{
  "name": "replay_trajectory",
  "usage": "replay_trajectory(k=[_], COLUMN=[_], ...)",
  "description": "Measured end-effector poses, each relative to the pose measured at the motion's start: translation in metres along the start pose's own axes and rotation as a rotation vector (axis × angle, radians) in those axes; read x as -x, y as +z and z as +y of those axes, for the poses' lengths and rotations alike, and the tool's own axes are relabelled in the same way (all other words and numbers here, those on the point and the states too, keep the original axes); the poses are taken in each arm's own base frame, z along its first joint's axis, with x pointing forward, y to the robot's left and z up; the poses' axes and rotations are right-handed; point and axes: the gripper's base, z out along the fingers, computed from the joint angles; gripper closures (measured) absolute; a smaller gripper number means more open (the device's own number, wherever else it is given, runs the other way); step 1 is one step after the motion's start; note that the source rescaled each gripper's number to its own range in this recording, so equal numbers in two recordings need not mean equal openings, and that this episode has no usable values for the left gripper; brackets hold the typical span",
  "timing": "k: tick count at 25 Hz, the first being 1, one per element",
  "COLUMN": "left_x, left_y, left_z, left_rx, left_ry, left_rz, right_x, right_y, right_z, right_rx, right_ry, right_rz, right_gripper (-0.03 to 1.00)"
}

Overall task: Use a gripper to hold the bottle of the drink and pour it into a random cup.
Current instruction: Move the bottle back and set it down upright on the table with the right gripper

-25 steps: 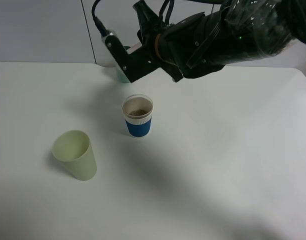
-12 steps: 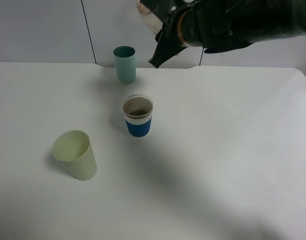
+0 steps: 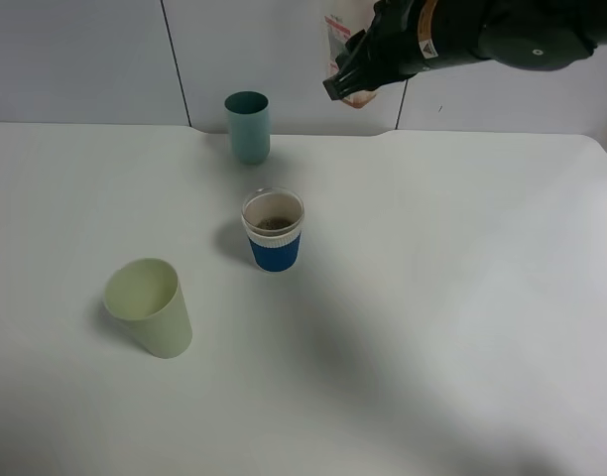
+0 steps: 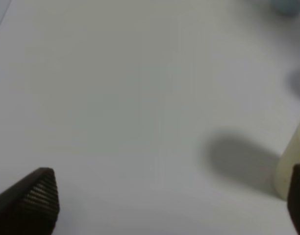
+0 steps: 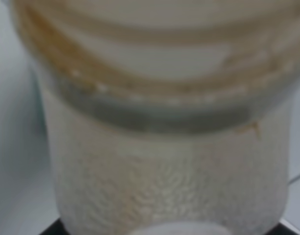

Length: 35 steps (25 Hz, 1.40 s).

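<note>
- Your bottle (image 3: 339,42) is up in the air at the top of the overhead view, just right of the middle. It hangs over the back edge of the white surface (image 3: 462,297), in front of the grey wall.
- The right fingers (image 3: 357,71) are clamped on the bottle. They cover much of it, so you cannot judge its tilt from above.
- From above, you see a white label with a red mark on it and a pinkish-brown patch at its lower end.
- The right wrist view is blurred and filled by the bottle (image 5: 164,147). You can make out a clear plastic wall, a wide threaded neck with no cap, and brown traces around the neck rings.
- Your cup (image 3: 274,230) stands upright near the middle of the surface, well apart from the bottle and nearer the camera. It is short and white, with a blue sleeve and a clear rim, and brown drink shows inside it.
- A tall teal cup (image 3: 248,126) stands upright near the back edge, to the left of the bottle.
- A pale green cup (image 3: 150,307) stands at the front left, apart from the other two cups.
- The left fingers (image 4: 37,198) are spread wide with nothing between them. They hover over the bare surface, and the pale green cup (image 4: 293,164) sits just beside one tip.
</note>
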Motion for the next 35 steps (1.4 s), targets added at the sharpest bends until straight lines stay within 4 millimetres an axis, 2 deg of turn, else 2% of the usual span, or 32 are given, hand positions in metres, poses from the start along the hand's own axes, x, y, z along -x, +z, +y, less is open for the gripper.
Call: replay_trajectory(k=[5,11,14,17,22,31,35], left_x=[0.0,0.0,0.0,0.0,0.0,0.0,0.0], left_y=[0.0,0.0,0.0,0.0,0.0,0.0,0.0], left_z=[0.0,0.0,0.0,0.0,0.0,0.0,0.0], left_rx=[0.0,0.0,0.0,0.0,0.0,0.0,0.0], left_ry=[0.0,0.0,0.0,0.0,0.0,0.0,0.0], left_rz=[0.0,0.0,0.0,0.0,0.0,0.0,0.0], right_x=[-0.041,-0.093,-0.113,-0.124,-0.132,-0.173,-0.185], right_y=[-0.004,-0.016,-0.023,-0.028,-0.026,0.001,0.008], right_z=[-0.002,-0.014,-0.014,-0.013,-0.018,-0.013,-0.011], right_rx=[0.028,-0.024,-0.033,-0.039,-0.063,-0.107,-0.122], right_ry=[0.073,0.234,0.268,0.284,0.307,0.45,0.487], right_rz=[-0.045,-0.067,-0.08,-0.086,-0.082,0.022,0.048], right_gripper=[0.97,0.97,0.97,0.97,0.97,0.97,0.97])
